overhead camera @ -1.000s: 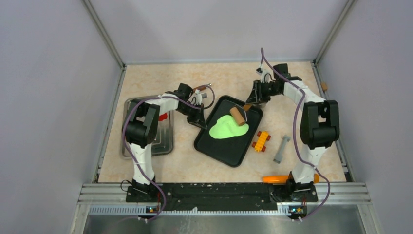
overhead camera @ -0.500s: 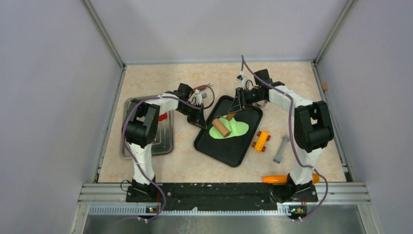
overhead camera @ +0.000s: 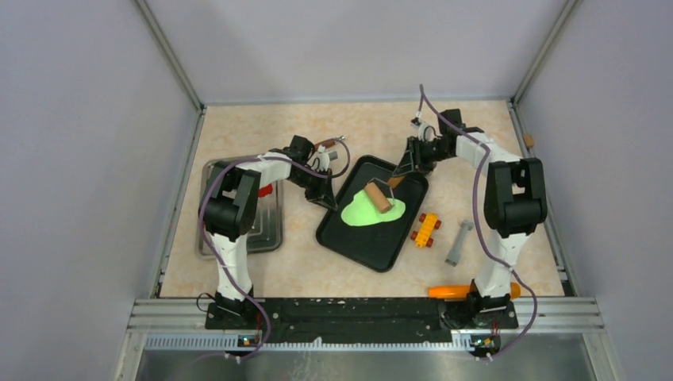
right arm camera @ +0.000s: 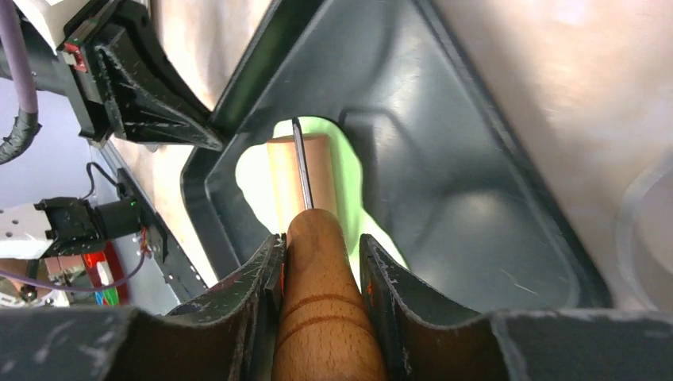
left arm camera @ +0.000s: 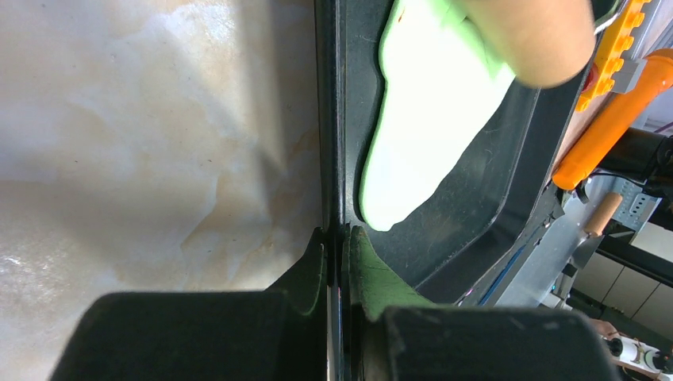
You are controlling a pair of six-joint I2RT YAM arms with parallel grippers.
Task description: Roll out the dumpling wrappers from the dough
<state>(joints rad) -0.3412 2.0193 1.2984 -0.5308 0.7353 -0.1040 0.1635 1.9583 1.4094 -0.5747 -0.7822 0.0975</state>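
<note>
While the tray [overhead camera: 357, 258] holds the dough [overhead camera: 363, 213] flattened at its middle, rolling is in hand: roller [overhead camera: 378, 196] sits on the dough's far side. Right gripper [right arm camera: 321, 238] pinches its handle [right arm camera: 321, 317] over the tray's far corner; left gripper [left arm camera: 335, 238] pinches the tray's left rim. Next probably: firm even passes over thick spots. Beige marbled table [overhead camera: 317, 127], grey walls [overhead camera: 357, 48].

Checking all three views now: no lettering, label, brand, number or sign is legible anywhere, not on the black tray [overhead camera: 361, 242], not on the wooden handle [right arm camera: 325, 317].
</note>
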